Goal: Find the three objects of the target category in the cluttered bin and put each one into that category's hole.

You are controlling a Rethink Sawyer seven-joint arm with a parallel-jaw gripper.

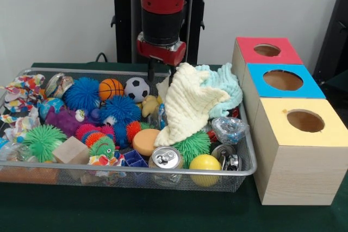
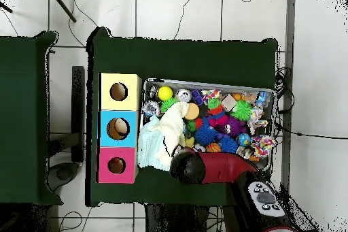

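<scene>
The cluttered bin (image 1: 247, 171) is a shallow silver wire-mesh basket full of toys; it also shows in the overhead view (image 2: 266, 92). A cream cloth (image 1: 187, 104) is heaped up at its right end over a pale blue cloth (image 1: 225, 88); in the overhead view the pale blue cloth (image 2: 163, 137) reaches past the bin's edge toward the boxes. My gripper (image 1: 161, 74) hangs over the bin's back edge, right beside the cream cloth's top. The arm's end (image 2: 187, 168) covers it from above. Three wooden boxes have holes: red (image 1: 266, 50), blue (image 1: 283, 80), yellow (image 1: 305, 120).
The bin holds spiky balls (image 1: 82, 93), a small basketball (image 1: 111, 88), a soccer ball (image 1: 137, 88), a yellow ball (image 1: 205, 163), drink cans (image 1: 165, 158), a wooden block (image 1: 70, 150) and patterned cloths (image 1: 22, 88). The boxes stand close against the bin's right side.
</scene>
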